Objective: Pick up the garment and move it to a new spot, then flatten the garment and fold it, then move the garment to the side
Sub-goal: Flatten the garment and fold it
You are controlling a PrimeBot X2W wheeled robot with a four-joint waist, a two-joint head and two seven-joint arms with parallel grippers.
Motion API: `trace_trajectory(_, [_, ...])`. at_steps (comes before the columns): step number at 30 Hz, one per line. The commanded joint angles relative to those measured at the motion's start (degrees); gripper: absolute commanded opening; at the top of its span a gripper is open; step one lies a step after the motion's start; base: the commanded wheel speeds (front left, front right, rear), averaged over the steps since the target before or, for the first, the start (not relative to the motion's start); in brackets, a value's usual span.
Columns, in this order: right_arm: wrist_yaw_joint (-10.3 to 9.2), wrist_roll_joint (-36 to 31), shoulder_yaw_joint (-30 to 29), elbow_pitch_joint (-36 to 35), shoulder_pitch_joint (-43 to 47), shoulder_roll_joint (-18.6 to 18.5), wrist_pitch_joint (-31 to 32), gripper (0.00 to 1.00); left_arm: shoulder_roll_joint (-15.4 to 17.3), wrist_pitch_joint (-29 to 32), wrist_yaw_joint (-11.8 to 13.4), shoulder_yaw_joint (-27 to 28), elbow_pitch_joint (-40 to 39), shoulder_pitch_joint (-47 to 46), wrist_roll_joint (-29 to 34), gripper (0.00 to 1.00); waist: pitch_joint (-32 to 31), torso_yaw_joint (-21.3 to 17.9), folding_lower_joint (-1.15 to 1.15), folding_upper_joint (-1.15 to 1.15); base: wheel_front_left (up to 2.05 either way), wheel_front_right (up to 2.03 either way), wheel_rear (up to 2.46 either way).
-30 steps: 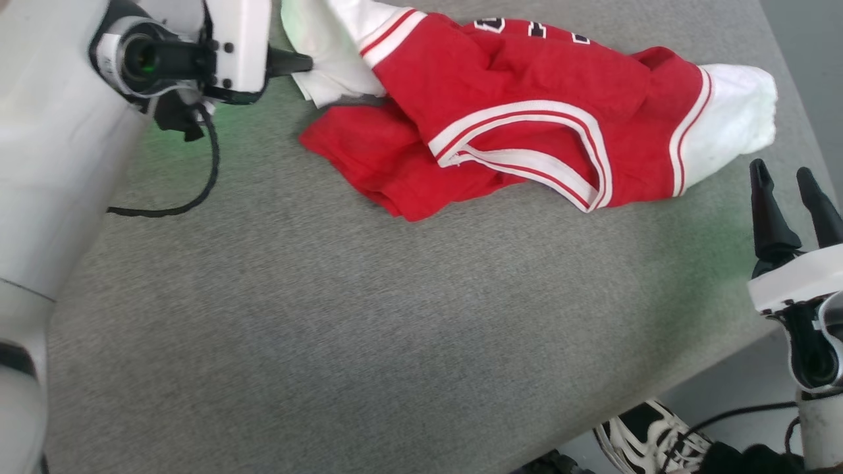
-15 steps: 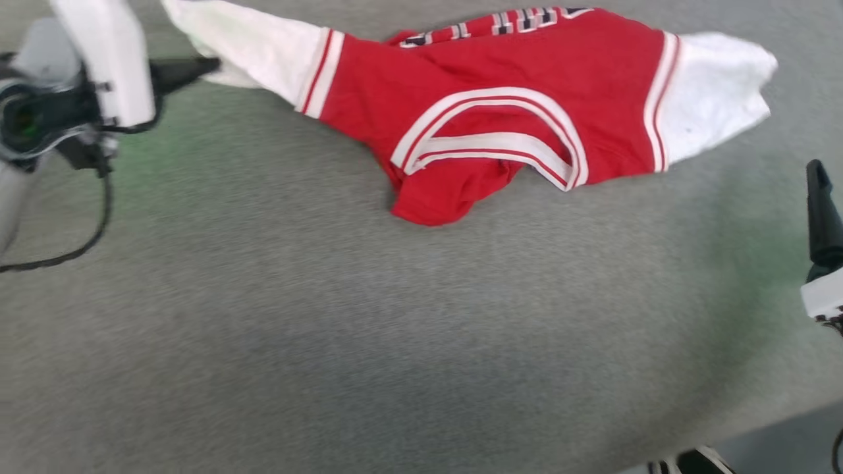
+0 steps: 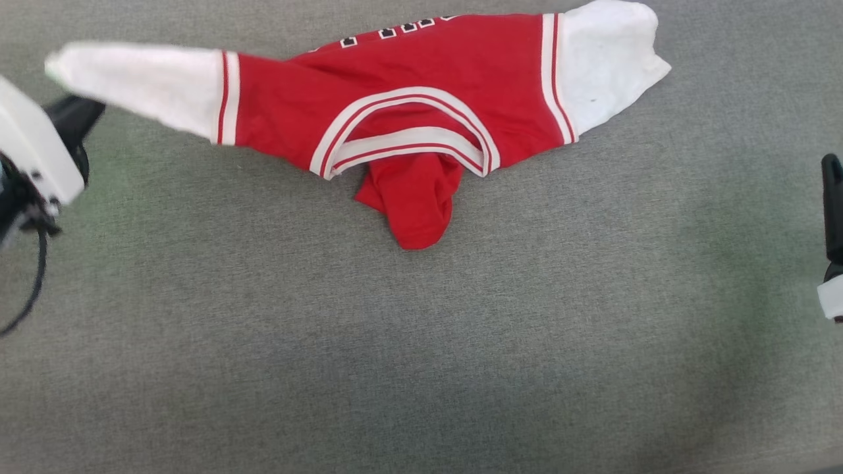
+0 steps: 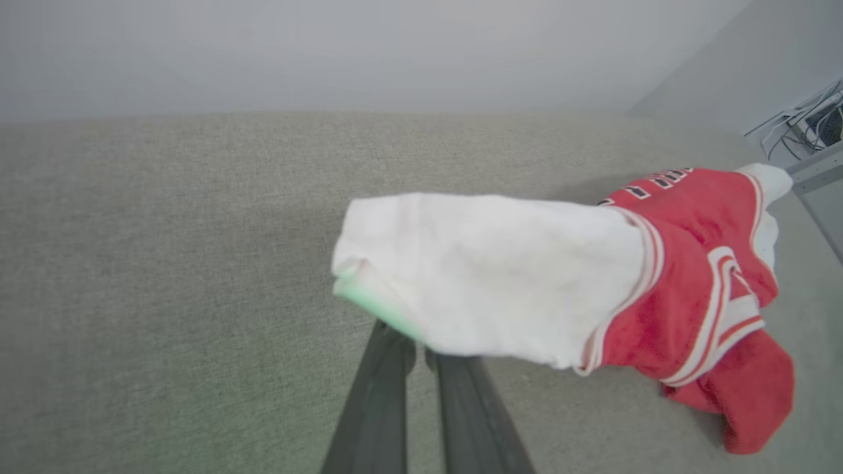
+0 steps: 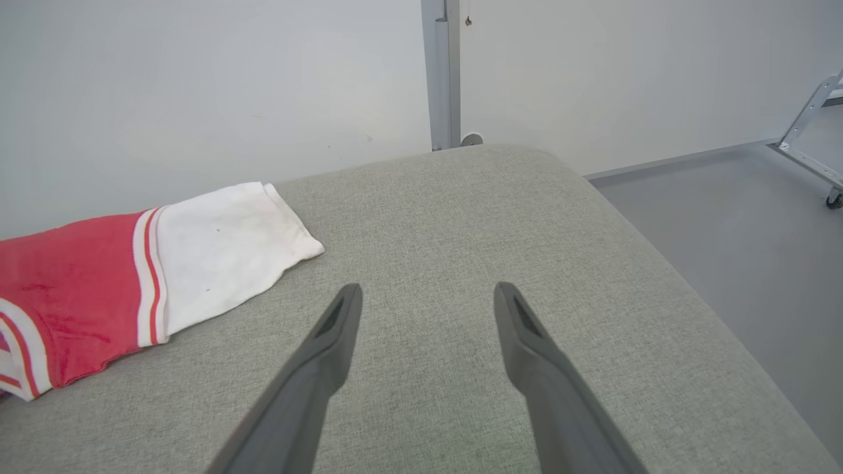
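Note:
The garment [image 3: 421,79], a red jersey with white sleeves and striped trim, lies stretched sideways across the far part of the grey surface. A red fold hangs toward me below its neckline. My left gripper [image 3: 79,112] is at the far left, shut on the end of the left white sleeve, which it holds raised off the surface. In the left wrist view the gripper [image 4: 421,349] has its fingers pressed together, tips under the garment [image 4: 658,289]. My right gripper [image 5: 428,296] stands open above bare fabric, to the right of the garment [image 5: 99,283]. One of its fingers [image 3: 833,204] shows at the right edge.
The grey padded surface [image 3: 421,342] spreads wide in front of the garment. Its rounded right edge [image 5: 658,250] drops to a grey floor. A wall and a metal post [image 5: 444,72] stand behind. A black cable [image 3: 26,289] hangs by my left wrist.
My left gripper has pulled the sleeve leftward, drawing the bunched garment out long and flatter. The head camera has shifted, so the shoe at the bottom edge is out of frame.

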Motion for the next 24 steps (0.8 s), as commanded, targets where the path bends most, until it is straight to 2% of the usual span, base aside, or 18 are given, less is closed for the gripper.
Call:
trace_trajectory(1, [0.01,-0.37,0.05,-0.28,0.79,0.22,0.38,1.0,-0.21,-1.79,-0.1,-0.23,0.89,1.37,0.75,0.0,-0.16,-0.04,0.0,0.0,0.0,0.0,0.0])
trace_trajectory(6, [0.01,-0.64,-0.24,-2.11,1.71,0.18,1.78,1.0,-0.36,-11.37,-0.1,-3.0,6.01,5.96,2.88,0.0,0.0,-1.48,0.0,0.0,0.0,0.0,0.0])
trace_trajectory(10, [0.01,-0.68,-1.03,-3.68,2.25,0.13,2.54,1.0,-0.98,-16.29,-0.09,-4.04,9.74,6.83,3.73,0.0,0.18,-2.25,0.0,0.0,0.0,0.0,0.0])
trace_trajectory(11, [0.01,-0.69,-1.1,-3.88,2.46,0.16,2.81,1.0,-1.23,-16.93,-0.09,-4.35,10.26,6.99,3.67,0.15,0.18,-2.32,0.0,0.0,0.0,0.0,0.0])
trace_trajectory(12, [0.01,-0.74,-1.18,-4.06,2.73,0.24,2.99,1.0,-1.34,-17.44,-0.09,-4.77,10.94,6.98,3.86,0.34,0.11,-2.37,0.0,0.0,0.0,0.0,0.0])
trace_trajectory(13, [0.01,-0.88,-1.33,-4.24,3.03,0.32,3.02,1.0,-1.4,-17.84,-0.09,-5.34,11.7,6.85,4.48,0.76,-0.05,-2.33,0.0,0.0,0.0,0.0,0.0])
trace_trajectory(14, [0.01,-1.01,-1.45,-4.43,3.22,0.39,3.24,1.0,-1.55,-18.29,-0.09,-5.89,12.09,6.92,4.62,1.0,-0.28,-2.23,0.0,0.0,0.0,0.0,0.0])
trace_trajectory(24, [0.01,-1.62,1.43,-4.88,4.03,-1.12,5.33,1.0,-0.82,-25.89,-0.1,-7.66,12.82,8.01,3.85,1.0,-3.62,1.5,0.0,0.0,0.0,0.0,0.0])
